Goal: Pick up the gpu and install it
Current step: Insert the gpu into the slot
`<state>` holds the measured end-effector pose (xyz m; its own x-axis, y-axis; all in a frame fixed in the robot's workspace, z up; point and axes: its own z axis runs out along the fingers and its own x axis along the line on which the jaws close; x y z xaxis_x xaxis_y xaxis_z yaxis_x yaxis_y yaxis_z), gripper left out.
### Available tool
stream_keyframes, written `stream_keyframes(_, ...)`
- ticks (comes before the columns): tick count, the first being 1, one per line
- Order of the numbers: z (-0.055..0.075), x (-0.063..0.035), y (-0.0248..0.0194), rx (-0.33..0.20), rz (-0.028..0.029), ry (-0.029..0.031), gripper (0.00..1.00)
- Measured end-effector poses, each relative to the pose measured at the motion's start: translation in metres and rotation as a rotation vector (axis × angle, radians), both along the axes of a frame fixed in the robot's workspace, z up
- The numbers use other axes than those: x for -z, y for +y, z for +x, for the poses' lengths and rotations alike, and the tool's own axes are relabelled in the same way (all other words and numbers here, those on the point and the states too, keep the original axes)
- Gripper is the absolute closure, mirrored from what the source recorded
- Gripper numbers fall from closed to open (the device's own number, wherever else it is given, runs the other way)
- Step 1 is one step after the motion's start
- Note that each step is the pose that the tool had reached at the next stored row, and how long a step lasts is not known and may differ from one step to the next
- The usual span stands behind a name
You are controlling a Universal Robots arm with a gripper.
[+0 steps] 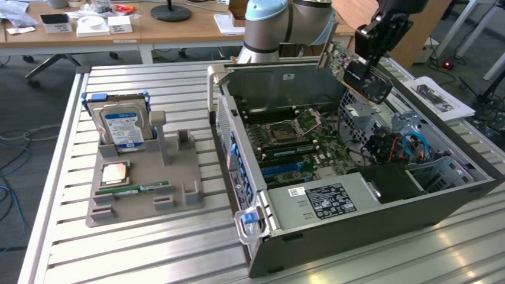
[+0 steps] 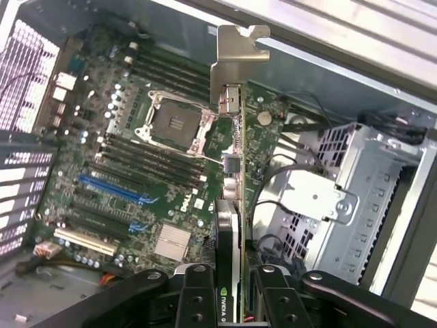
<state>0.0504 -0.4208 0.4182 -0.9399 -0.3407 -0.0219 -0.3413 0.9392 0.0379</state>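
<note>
1 gpu (image 1: 359, 76) clamped in the tool (image 1: 372, 52), which is closed narrow on the card edge. The card is tilted in the air above the far rim of the 1 open PC case (image 1: 355, 207), at the exterior view's right, and isn't seated in any slot. Also on the desk (image 1: 142, 254), well apart: 1 grey holder (image 1: 177, 198) carrying 1 hard drive (image 1: 120, 125), 1 CPU chip (image 1: 116, 173) and 1 RAM stick (image 1: 134, 189). Below the card are the motherboard (image 2: 136, 164) with 1 empty CPU socket (image 2: 174, 123), plus black cables (image 2: 273, 179) and the drive cage (image 2: 362, 198) crowding just beside it.
</note>
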Motion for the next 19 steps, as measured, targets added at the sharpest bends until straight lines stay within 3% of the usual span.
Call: stream_keyframes(19,0.0,0.002,0.0,-0.343,-0.0001,0.0,0.73)
